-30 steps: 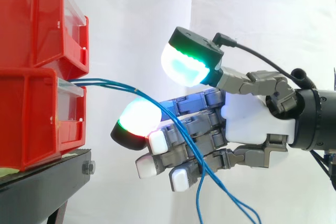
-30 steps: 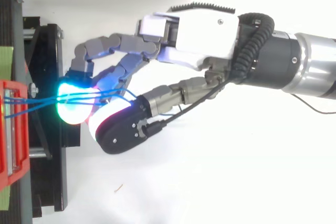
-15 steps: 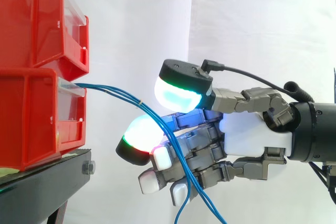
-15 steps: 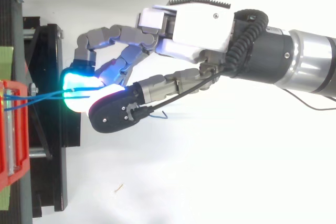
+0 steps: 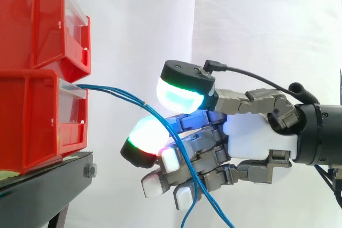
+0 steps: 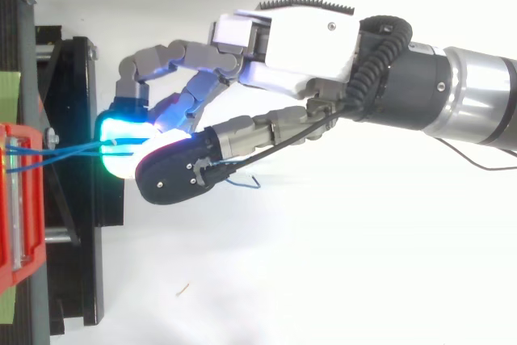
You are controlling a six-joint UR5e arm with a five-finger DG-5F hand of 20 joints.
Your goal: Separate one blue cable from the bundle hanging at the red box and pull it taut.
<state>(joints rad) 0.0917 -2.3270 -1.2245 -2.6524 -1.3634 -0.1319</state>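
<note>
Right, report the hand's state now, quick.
Hand: shut on the blue cables, pinched between its glowing pads.

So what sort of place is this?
Probably a lab test rig: red bins stacked on a black stand, a white curtain behind, blue cables hanging from the lower bin.

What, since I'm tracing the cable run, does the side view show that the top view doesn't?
Side view: the upper red bin stacked on the lower red bin, and the blue cables leaving the lower one, sagging across the hand and hanging past the bottom edge. Top view: a loose cable end curling beside the hand, the arm's silver section, a stray scrap. Both: the cables spanning from bin to hand, beside the black stand.
</note>
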